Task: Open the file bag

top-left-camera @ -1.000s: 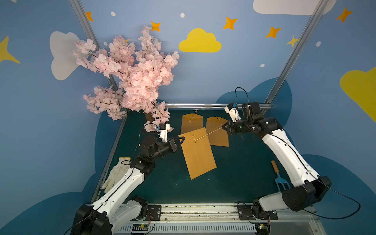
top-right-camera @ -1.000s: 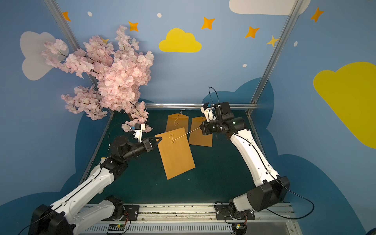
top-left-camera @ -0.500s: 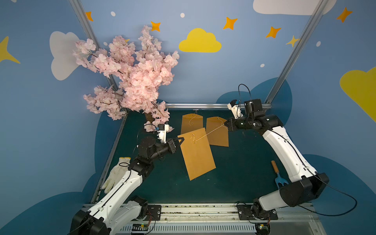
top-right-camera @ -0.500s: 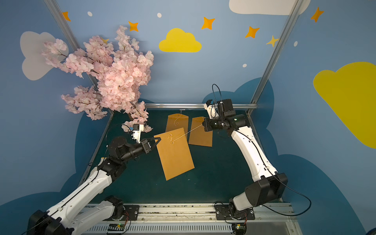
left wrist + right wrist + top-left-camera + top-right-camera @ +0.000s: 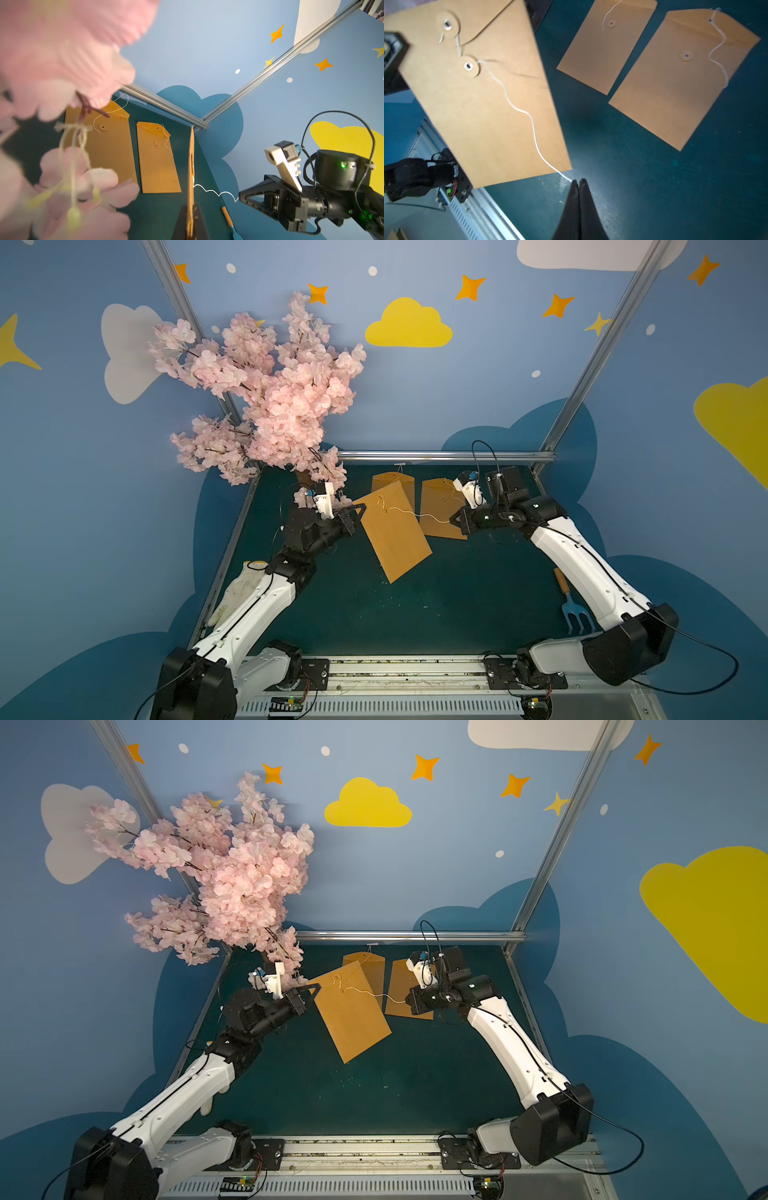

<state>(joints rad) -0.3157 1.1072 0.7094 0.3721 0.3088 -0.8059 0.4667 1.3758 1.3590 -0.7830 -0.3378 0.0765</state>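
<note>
A brown paper file bag (image 5: 395,531) (image 5: 353,1015) hangs tilted above the green table in both top views. My left gripper (image 5: 359,512) (image 5: 190,209) is shut on its upper left edge; the left wrist view shows the bag (image 5: 190,166) edge-on between the jaws. On its face sit two round paper washers (image 5: 468,66), and its flap is down. A white string (image 5: 519,108) (image 5: 419,515) runs slack and wavy from the lower washer to my right gripper (image 5: 453,520) (image 5: 579,181), which is shut on the string's end, to the right of the bag.
Two more brown file bags (image 5: 440,506) (image 5: 395,483) lie flat at the back of the table. A pink blossom tree (image 5: 270,393) stands at the back left, close over my left wrist. A blue hand fork (image 5: 571,605) lies at the right edge, a white glove (image 5: 237,593) at the left edge.
My right gripper has come back toward the bag a little and the string, taut before, now hangs slack and wavy. The left arm and bag have shifted slightly.
</note>
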